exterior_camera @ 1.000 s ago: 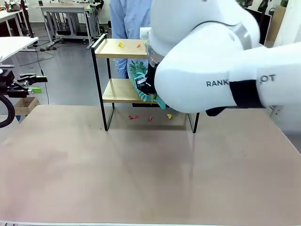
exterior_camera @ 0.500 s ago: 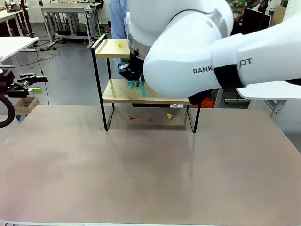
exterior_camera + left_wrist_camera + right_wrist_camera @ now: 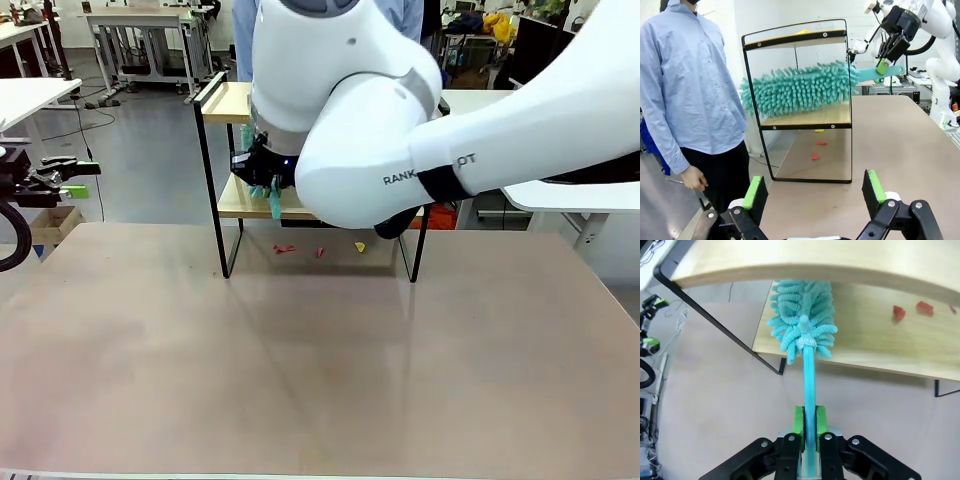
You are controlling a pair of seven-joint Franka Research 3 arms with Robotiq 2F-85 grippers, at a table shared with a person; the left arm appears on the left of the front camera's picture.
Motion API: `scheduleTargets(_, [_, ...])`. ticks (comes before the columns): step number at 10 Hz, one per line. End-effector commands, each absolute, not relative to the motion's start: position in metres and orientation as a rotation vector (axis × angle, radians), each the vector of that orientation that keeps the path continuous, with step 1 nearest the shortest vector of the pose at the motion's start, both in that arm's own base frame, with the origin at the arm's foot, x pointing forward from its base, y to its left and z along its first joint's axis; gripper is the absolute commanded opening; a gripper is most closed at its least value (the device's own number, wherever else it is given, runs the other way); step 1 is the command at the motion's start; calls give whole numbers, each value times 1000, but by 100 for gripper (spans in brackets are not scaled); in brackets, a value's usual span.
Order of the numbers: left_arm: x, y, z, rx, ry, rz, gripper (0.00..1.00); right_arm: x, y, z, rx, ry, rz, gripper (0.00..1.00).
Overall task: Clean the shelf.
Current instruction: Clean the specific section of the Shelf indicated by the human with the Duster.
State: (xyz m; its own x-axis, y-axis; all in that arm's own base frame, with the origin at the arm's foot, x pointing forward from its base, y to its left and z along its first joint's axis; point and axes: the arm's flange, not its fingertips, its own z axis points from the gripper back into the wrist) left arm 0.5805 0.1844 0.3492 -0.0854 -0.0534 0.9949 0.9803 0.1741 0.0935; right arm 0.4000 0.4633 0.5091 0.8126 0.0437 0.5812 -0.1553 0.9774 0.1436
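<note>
Here the right gripper (image 3: 809, 427) is clamped tight on the thin handle of a teal duster (image 3: 802, 322). Its fluffy head reaches straight ahead of the fingers, between the two boards of the shelf (image 3: 805, 120). Two red scraps (image 3: 898, 313) ahead and to the right seem to lie on the lower board. In the front view the right arm hides most of the shelf. The left gripper (image 3: 815, 192) gapes wide and empty, with the shelf well ahead of it.
</note>
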Motion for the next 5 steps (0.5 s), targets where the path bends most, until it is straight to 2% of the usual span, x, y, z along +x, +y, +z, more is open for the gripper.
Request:
scheduleTargets(1, [580, 183, 352, -995, -1325, -1172, 100, 407, 481, 504, 222, -599, 85, 12])
scheduleTargets(5, [580, 183, 352, -995, -1325, -1172, 100, 406, 475, 490, 197, -568, 104, 12])
